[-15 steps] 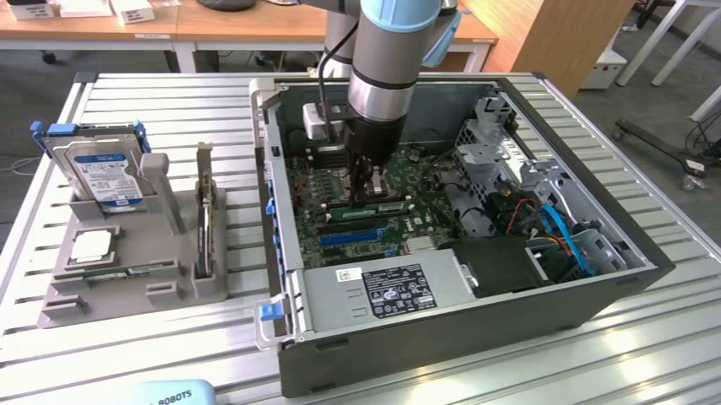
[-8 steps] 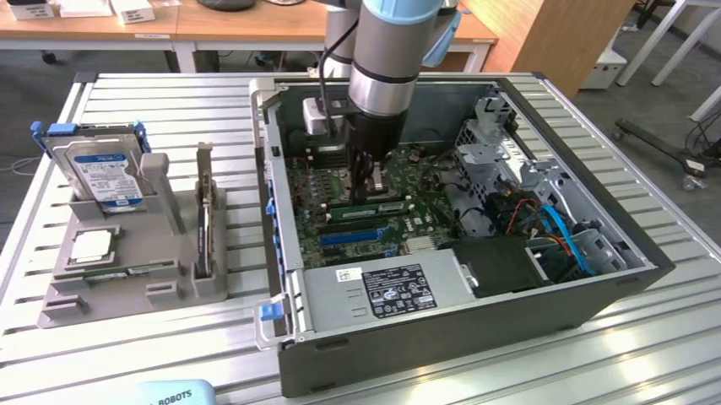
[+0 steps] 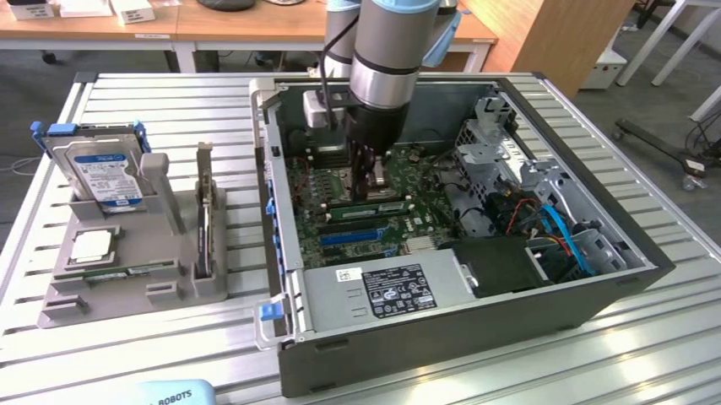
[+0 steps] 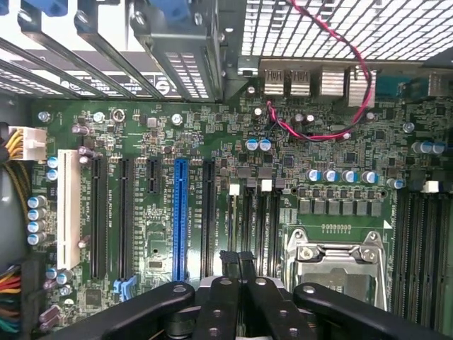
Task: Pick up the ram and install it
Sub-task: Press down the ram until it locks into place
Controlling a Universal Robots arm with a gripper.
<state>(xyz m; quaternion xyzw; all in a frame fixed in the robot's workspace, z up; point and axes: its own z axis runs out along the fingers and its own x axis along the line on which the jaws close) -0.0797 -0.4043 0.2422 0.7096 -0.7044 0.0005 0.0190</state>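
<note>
Inside the open computer case (image 3: 451, 337), the clenched claw (image 4: 237, 263) hangs just above the motherboard (image 4: 141, 142), holding nothing visible. One ram (image 3: 366, 207), a thin green stick with dark chips, sits slotted beside it; metal walls crowd close on every side.

In the exterior view, the arm (image 3: 383, 51) is running off the top edge and is hiding the far middle of the motherboard (image 3: 360, 190). The end effector (image 3: 376, 181) tips are getting lost against the dark board. The label (image 3: 394, 291) print on the power supply is staying too small to read.
</note>
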